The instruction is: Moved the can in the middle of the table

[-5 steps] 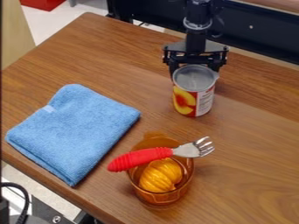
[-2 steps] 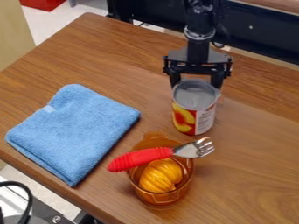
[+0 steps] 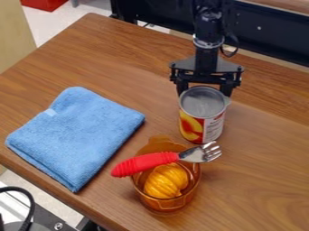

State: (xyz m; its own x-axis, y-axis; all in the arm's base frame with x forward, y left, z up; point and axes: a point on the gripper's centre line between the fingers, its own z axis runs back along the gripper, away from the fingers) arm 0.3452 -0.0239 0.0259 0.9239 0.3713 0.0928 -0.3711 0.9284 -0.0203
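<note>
Knocking the fork (image 3: pixel 147 163) off its perch looks to me like the likeliest mishap: it lies across the top of the orange cup (image 3: pixel 160 204), and its tines point out right by the foot of the can (image 3: pixel 201 124). The can stands about upright, roughly mid-table, with the open gripper (image 3: pixel 205 92) low behind it, pushing it along. From where I stand I can't tell whether its base touches the table (image 3: pixel 259 167) or hangs a little above it. If it comes any nearer the cup, it could catch the tines, swing the red handle round and maybe tip the cup, yellow thing (image 3: pixel 166 181) and all. The grip being so high, the bottom might also drag and tilt the can, or a letting go too soon could drop it with a wobble. Off to the other side lies a folded blue cloth (image 3: pixel 75 133), well apart from the can and no bother to it. It's the cup and fork that block the way forward, so I'd stop the can short of them.
</note>
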